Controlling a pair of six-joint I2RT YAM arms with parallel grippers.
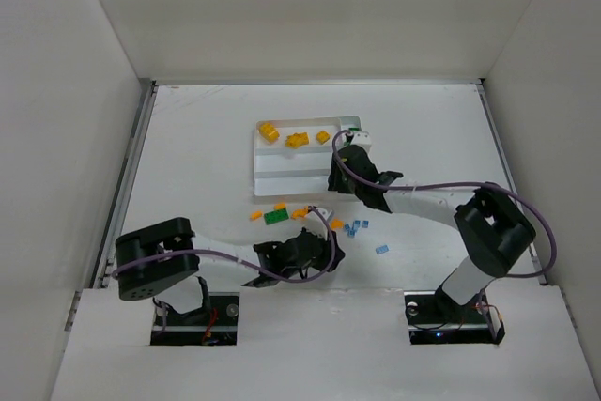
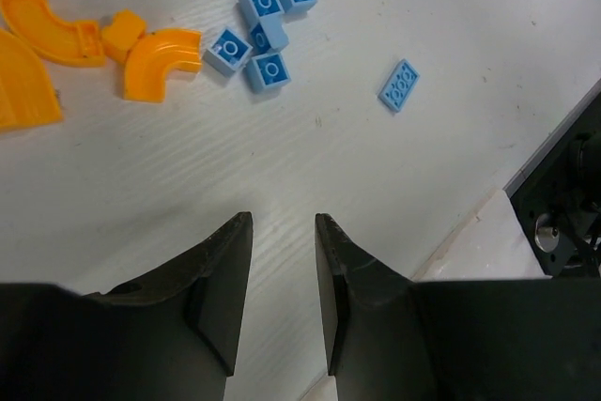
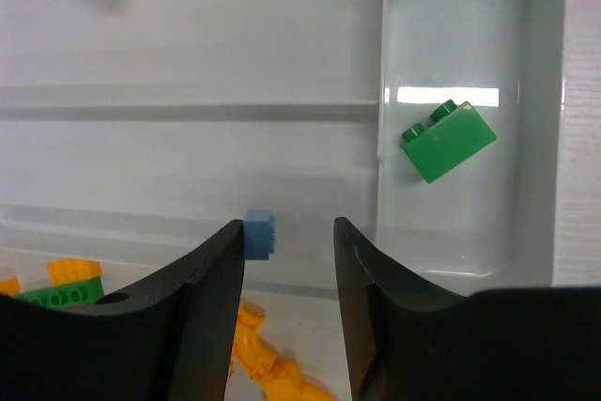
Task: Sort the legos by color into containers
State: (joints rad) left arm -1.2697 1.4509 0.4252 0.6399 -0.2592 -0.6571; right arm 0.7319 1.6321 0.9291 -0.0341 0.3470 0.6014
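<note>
Right gripper (image 3: 289, 225) jaws apart, empty; one blue brick (image 3: 260, 234) just beside its left finger, at the tray's (image 3: 188, 110) near section. At least three green bricks (image 3: 448, 141) lie in the narrow right section, three yellow bricks (image 1: 298, 140) in the far one. Left gripper (image 2: 284, 218), narrowly apart, holds nothing.
</note>
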